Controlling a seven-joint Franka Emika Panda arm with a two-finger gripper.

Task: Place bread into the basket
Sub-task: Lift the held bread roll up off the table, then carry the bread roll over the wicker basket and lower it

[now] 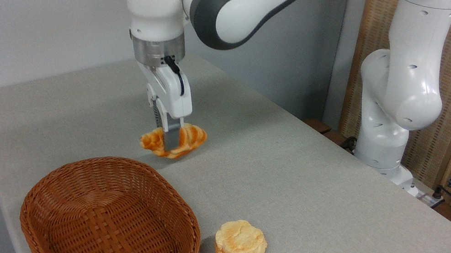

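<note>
so the gripper [168, 138] is clamped around the middle of the bread [174, 140], fingers pinching it from both sides. The bread sits just behind the basket [112, 217], looks like it's barely off the table [313, 183] but hard to say. A small round bun [240, 244] rests right beside the basket

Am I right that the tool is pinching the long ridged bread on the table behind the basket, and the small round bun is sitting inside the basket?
Not quite. The tool is pinching the long ridged bread behind the basket, but the round bun is not inside it. The camera view shows it on the table, just right of the basket's rim.
</note>
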